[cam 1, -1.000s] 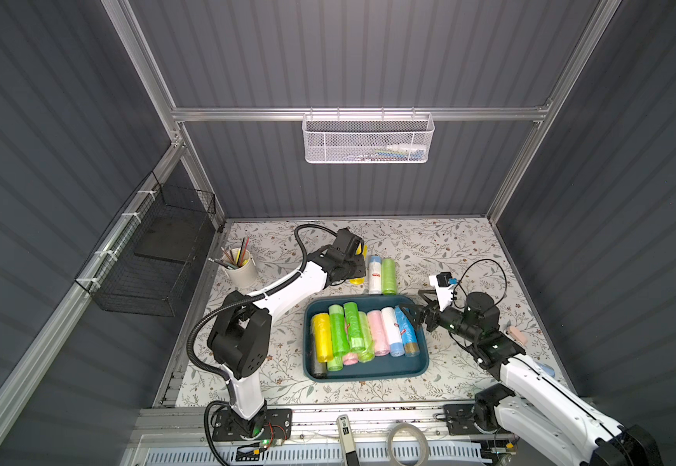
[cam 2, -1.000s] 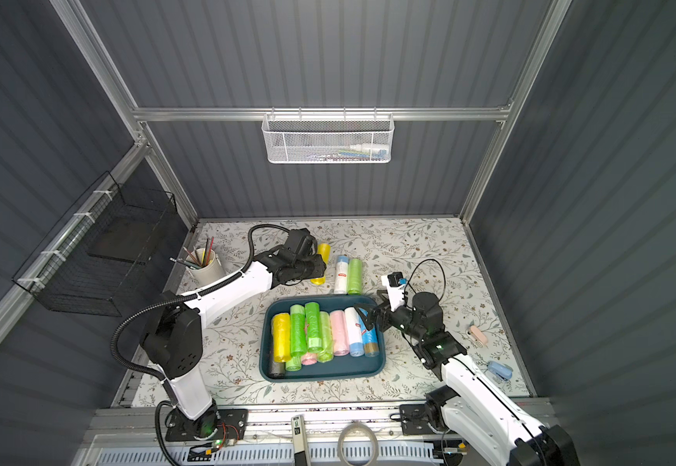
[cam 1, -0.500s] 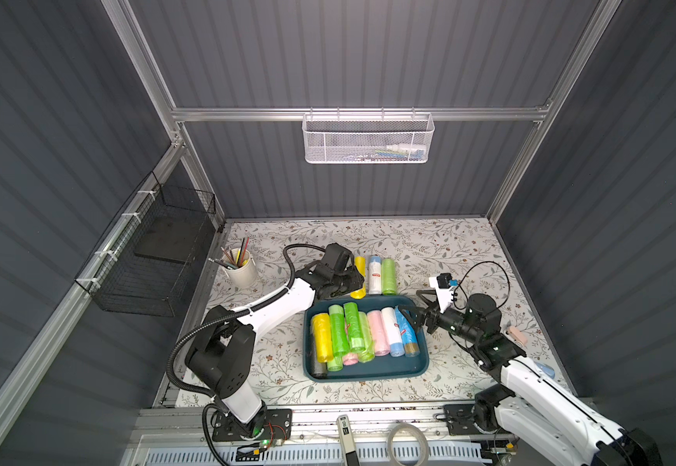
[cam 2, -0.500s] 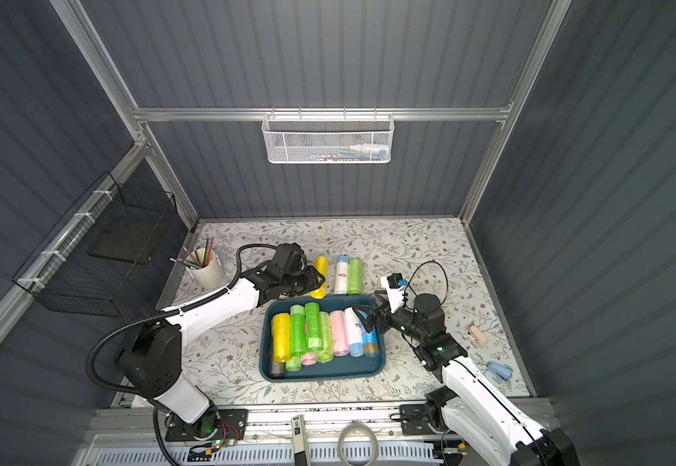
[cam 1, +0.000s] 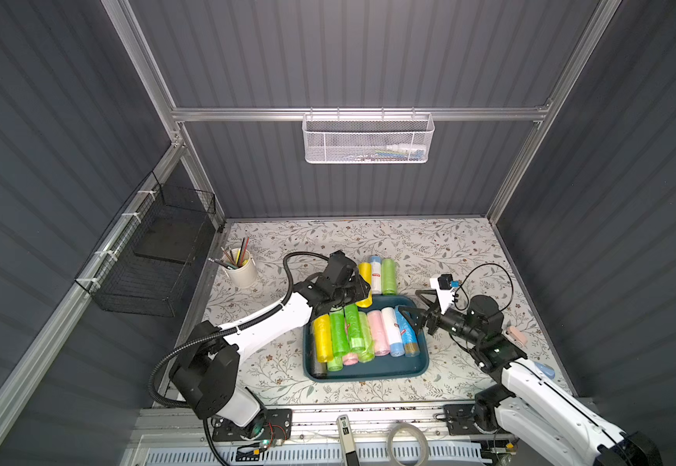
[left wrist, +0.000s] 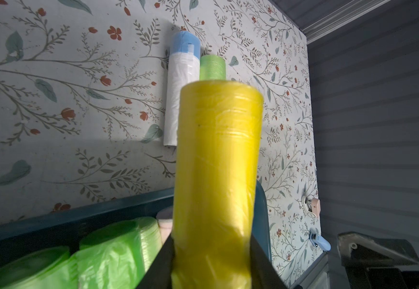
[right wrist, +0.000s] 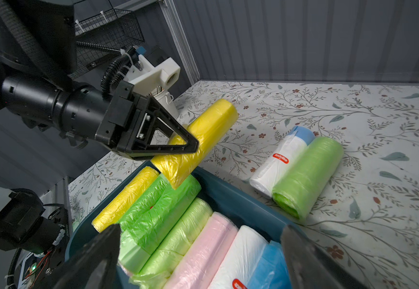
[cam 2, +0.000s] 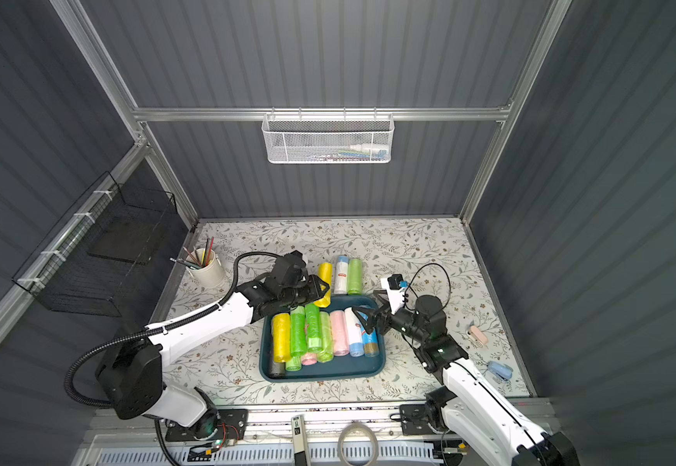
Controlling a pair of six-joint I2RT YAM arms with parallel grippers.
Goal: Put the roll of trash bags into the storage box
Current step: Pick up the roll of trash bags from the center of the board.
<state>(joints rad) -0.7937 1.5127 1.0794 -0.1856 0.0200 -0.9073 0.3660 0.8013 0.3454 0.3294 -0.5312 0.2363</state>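
Clamping with left claw (cam 2: 323,289): running jaws narrow, pinching yellow roll (right wrist: 211,130) near its lower end. Holding it tilted, not yet down in box (cam 1: 368,373). Hanging that lower end over the middle of the far rim, above the packed rolls (cam 1: 354,331), and poking the rest out past the far rim over the mat (cam 1: 429,250). Not resolving contact with the bright green one beneath. Getting the same from left wrist view: roll filling mid-frame, crossing over the teal rim.

Moving right inside box: counting yellow, greens, pink, white and blue lying side by side, plus a dark one and a pink one tucked at the near ends.

Spotting white roll (cam 1: 376,276), blue at its far end and wearing a red label, and green roll (cam 1: 389,271) just beyond the far rim. Seeing both lying flat on the mat, touching each other, just beside the held one.

Further right, hovering right claw (cam 1: 408,300) over box's far right corner, spreading jaws wide, gripping nothing, looking down on pink, white and blue between the fingers.

Noting pink item (cam 1: 516,335) and blue clip (cam 1: 543,369) at far right on the mat, well apart from box.
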